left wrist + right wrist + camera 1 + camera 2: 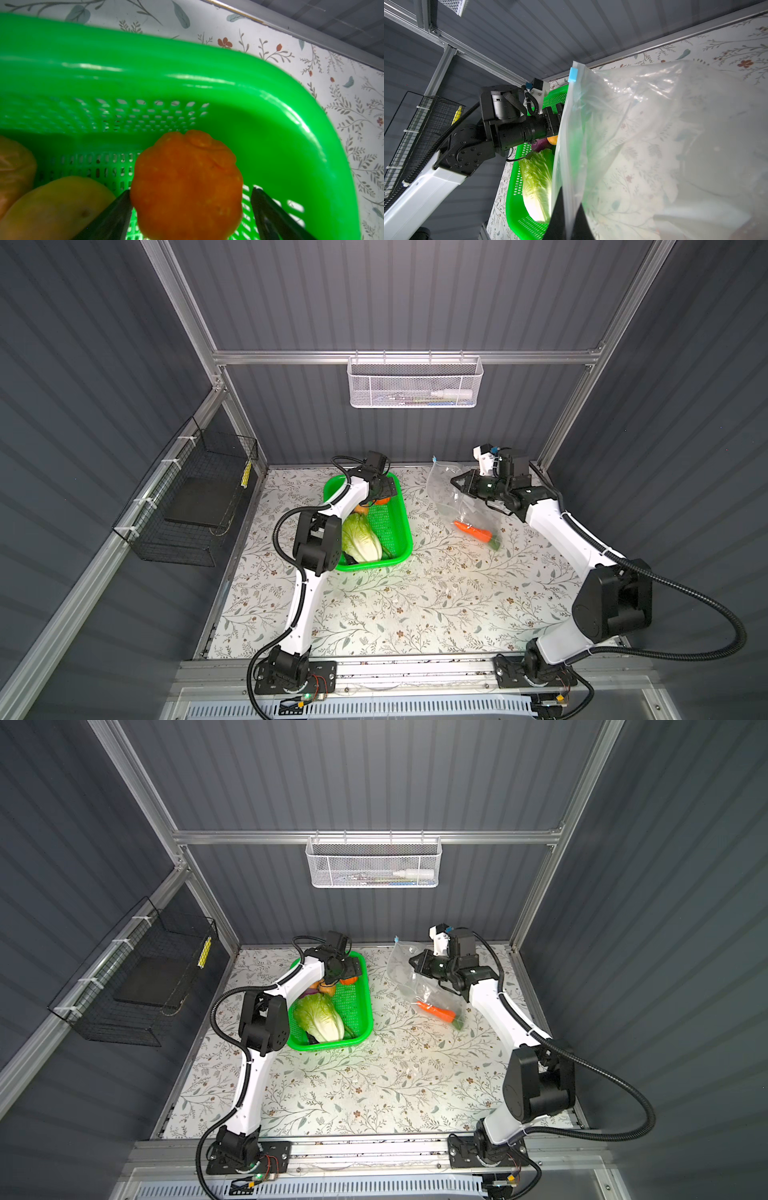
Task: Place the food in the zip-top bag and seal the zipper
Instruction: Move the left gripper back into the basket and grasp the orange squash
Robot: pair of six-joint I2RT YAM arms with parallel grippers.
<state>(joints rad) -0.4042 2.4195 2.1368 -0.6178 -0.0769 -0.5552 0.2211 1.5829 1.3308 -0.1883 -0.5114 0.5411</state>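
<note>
Left tool (192,190) stands with its black jaws well apart, straddling a dimpled, lobed orange pumpkin-like piece (187,182) of matte toy plastic. One finger touches its side, while a sliver of basket floor shows between it and the other finger. That piece sits in the far corner of a glossy, bright green perforated plastic basket (406,526), left of centre in both top views, on the floral-print table (415,605). Beside it lies a smooth tan potato (58,207), and a second tan shape is cut off at the edge of the left wrist view. A ruffled pale-green napa cabbage (360,540) fills the basket's near half. A dark shape under it is too hidden to name, and a purple onion (539,145) peeks out beside the cabbage. Right tool (568,209) is clamped together on the zipper strip (571,124) of a clear, crinkly zip-top bag (442,497), right of centre in both top views, holding that edge up while the rest trails to the table. A light-blue slider tab (573,74) sits at the strip's far end. An orange carrot (471,530) with a green top lies inside the bag's lower end, its outline softened by the film.
</note>
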